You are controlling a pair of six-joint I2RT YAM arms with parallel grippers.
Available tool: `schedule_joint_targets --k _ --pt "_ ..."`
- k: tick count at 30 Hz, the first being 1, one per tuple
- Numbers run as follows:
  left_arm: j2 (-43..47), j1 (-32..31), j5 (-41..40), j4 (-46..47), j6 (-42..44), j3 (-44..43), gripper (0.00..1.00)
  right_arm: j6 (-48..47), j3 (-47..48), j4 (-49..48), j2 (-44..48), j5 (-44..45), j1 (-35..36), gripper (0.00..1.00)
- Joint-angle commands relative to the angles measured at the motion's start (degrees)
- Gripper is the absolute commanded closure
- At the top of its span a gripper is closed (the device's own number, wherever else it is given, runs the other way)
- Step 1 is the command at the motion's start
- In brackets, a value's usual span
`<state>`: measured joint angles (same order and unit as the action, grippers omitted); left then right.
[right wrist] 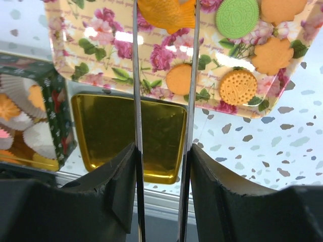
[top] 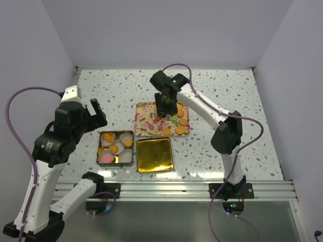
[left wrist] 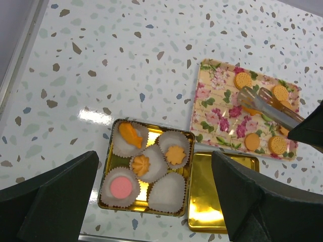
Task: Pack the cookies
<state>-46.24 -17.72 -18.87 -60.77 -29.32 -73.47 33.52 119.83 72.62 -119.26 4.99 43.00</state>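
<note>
Over a speckled tabletop (top: 111, 91) ringed by white walls: reaching with the right gripper (right wrist: 162, 151), clamped on tongs (right wrist: 137, 101), tips bracketing a fish-shaped cookie (right wrist: 166, 12) on the floral tray (right wrist: 101, 50), long axis crosswise to the blades, apparently touching both. Other cookies (top: 177, 125) just beside. Hovering wide open near the tin (left wrist: 107, 166) of paper cups, farther off: left gripper (top: 95, 115).

This was a robotics lab test cell, not a home or kitchen. Plain white panels (top: 166, 30) closed in the speckled table (top: 101, 91) at nine, twelve and three o'clock. At six o'clock an aluminium rail (top: 171, 190) carried the bolted bases of the left arm (top: 60, 136) and the right arm (top: 222, 132). Purple cables (top: 31, 89) looped loose from both arms.
</note>
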Motion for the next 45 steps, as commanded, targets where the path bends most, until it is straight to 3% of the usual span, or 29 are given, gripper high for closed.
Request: schedule_joint_targets --k 1,8,17,23,45 --pt "0.45 -0.21 0.06 3.12 1.02 0.00 0.00 1.63 1.90 1.38 7.36 0.37 -0.11 0.54" --pt "1.41 -0.21 1.56 3.03 0.32 1.05 0.00 3.13 -2.67 -4.14 13.17 -4.55 4.87 0.55" --pt "3.08 -0.21 2.79 1.71 -0.39 1.93 0.00 7.44 -1.71 -8.98 11.60 -8.50 19.03 0.54" --pt "4.66 -0.21 3.05 0.13 -0.65 2.10 0.00 7.96 -0.83 -9.25 7.91 -9.47 24.84 0.54" --pt "7.30 -0.21 1.91 -2.86 -1.09 1.58 0.00 8.23 -8.30 -8.64 8.43 -4.04 27.75 0.48"
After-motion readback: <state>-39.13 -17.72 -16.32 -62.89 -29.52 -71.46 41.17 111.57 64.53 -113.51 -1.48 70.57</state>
